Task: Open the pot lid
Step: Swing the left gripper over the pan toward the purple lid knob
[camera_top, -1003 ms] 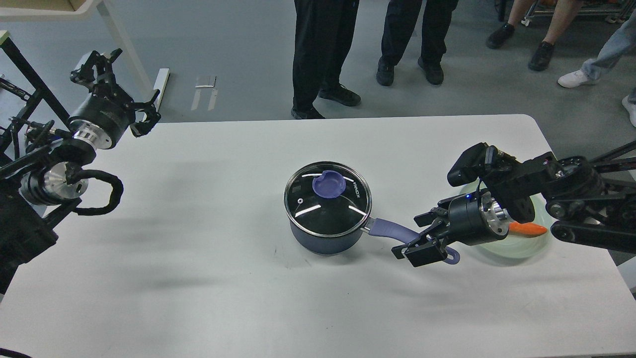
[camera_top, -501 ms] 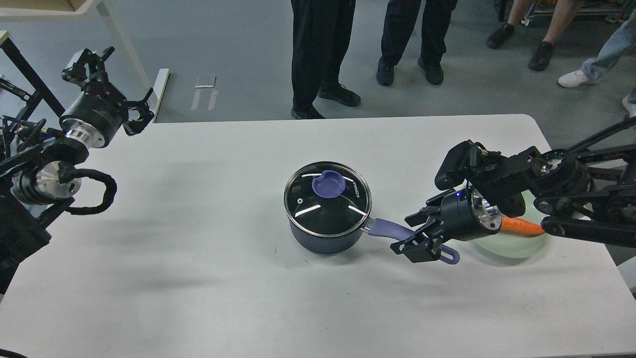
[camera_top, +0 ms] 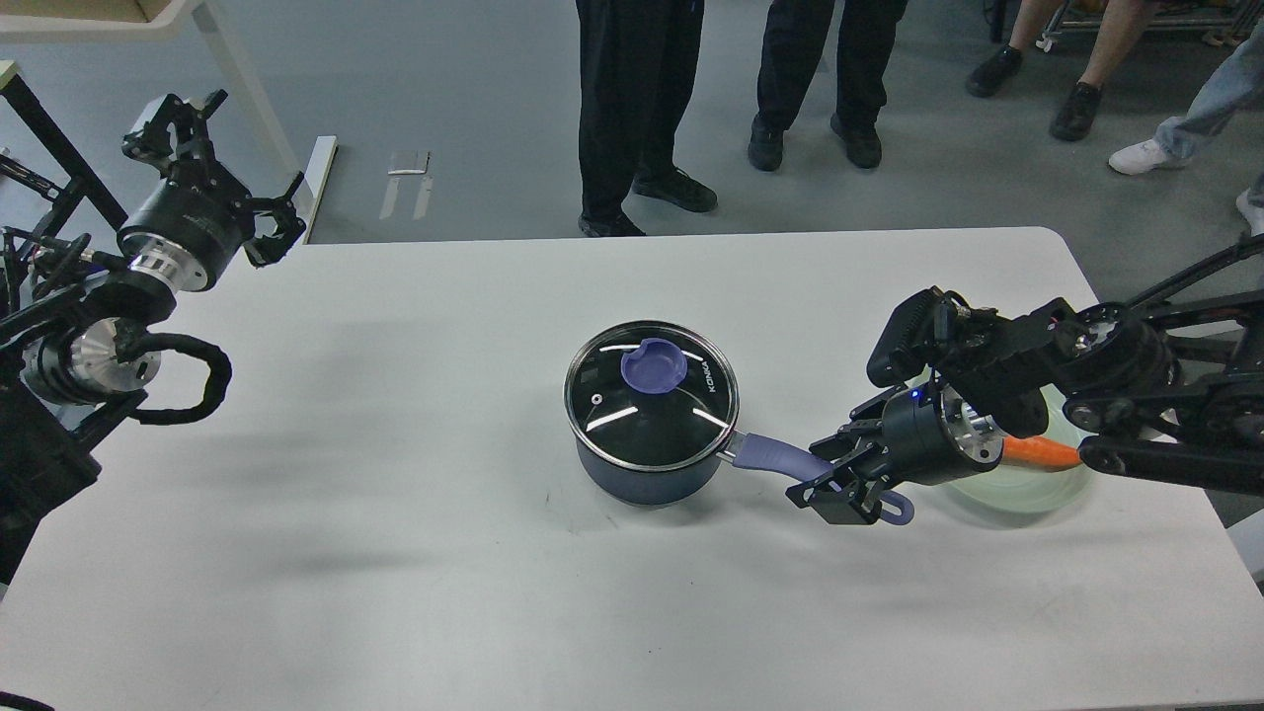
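Right pincer (camera_top: 839, 482) clamped on dark-blue saucepan's purple handle (camera_top: 780, 458), steadying for glass lid (camera_top: 652, 392) removal; left pincer (camera_top: 212, 163) released, raised aside.

pot (camera_top: 642, 481): dark navy blue
lid (camera_top: 602, 395): clear glass, steel rim, white lettering
knob (camera_top: 653, 364): purple
handle (camera_top: 775, 457): purple
desk (camera_top: 395, 553): plain white
plate (camera_top: 1037, 489): pale green
carrot (camera_top: 1042, 452): orange
my right pincer (camera_top: 834, 474): black
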Robot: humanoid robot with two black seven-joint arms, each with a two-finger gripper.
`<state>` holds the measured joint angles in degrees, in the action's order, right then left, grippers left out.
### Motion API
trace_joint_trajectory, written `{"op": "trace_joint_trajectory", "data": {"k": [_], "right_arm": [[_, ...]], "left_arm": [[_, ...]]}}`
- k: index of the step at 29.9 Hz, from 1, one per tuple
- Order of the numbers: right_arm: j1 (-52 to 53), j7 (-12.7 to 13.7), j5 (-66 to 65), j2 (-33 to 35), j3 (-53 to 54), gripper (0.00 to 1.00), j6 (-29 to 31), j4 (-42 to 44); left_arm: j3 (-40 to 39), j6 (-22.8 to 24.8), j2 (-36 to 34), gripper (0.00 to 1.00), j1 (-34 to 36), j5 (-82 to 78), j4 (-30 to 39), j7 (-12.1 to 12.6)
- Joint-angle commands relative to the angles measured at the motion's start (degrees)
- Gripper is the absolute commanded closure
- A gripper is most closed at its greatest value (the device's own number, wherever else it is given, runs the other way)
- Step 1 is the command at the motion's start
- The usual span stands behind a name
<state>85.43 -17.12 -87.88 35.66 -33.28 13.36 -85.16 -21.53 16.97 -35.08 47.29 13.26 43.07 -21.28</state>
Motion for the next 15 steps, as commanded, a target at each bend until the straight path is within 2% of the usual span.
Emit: {"op": "trace_joint_trajectory", "data": {"k": [1, 6, 15], "right_arm": [[0.0, 0.7, 0.1, -0.5, -0.4, 0.54, 0.0, 0.0], [0.0, 0.7, 0.1, -0.5, -0.6, 0.57, 0.0, 0.0], [0.5, 0.8, 0.3, -0.5, -0.6, 0.67, 0.0, -0.2]], "left_arm": [[0.0, 0.1, -0.4, 0.0, 0.0, -0.1, 0.1, 0.0], [0.0, 0.1, -0.8, 0.0, 0.1, -3.7, 1.2, 0.0], [-0.1, -0.1, -0.7, 0.01, 3.0, -20.4, 5.8, 0.0]]}}
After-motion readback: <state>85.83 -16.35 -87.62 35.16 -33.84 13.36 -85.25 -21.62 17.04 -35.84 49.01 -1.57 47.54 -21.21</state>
